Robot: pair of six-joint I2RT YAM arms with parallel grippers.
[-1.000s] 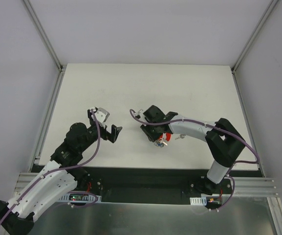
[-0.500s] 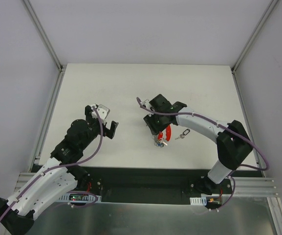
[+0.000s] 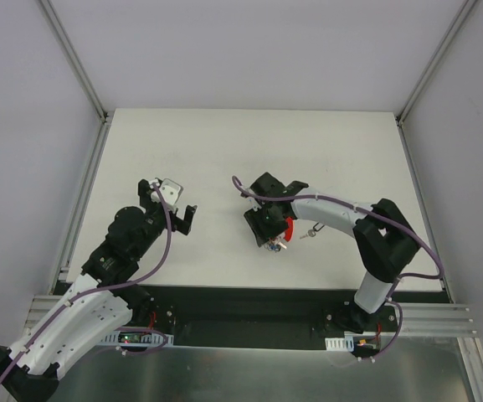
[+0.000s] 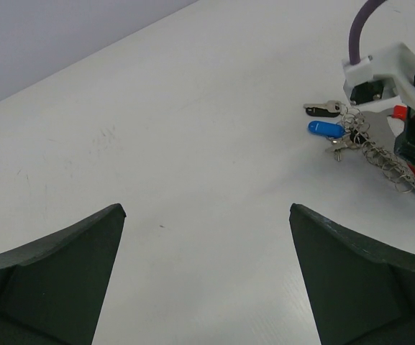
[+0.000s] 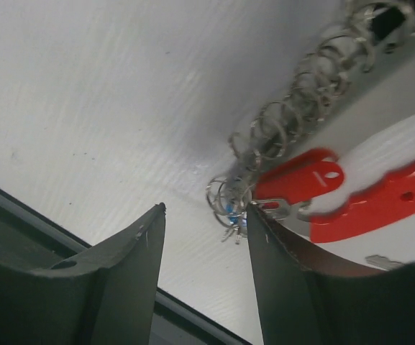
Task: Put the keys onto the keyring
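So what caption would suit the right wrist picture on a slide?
Right gripper, open, close to the keyring, whose chain and red tag lie on the white table.

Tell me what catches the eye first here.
The right tool hangs open over the keyring, a silvery chain with a curved red tag, near the front middle of the table. A blue-headed key and a black-headed key lie at one end of its chain. The left tool hovers open, well apart to the left.

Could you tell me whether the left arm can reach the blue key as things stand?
Probably yes: only bare table lies between the open left gripper and the blue key, though the right gripper sits close beside it.
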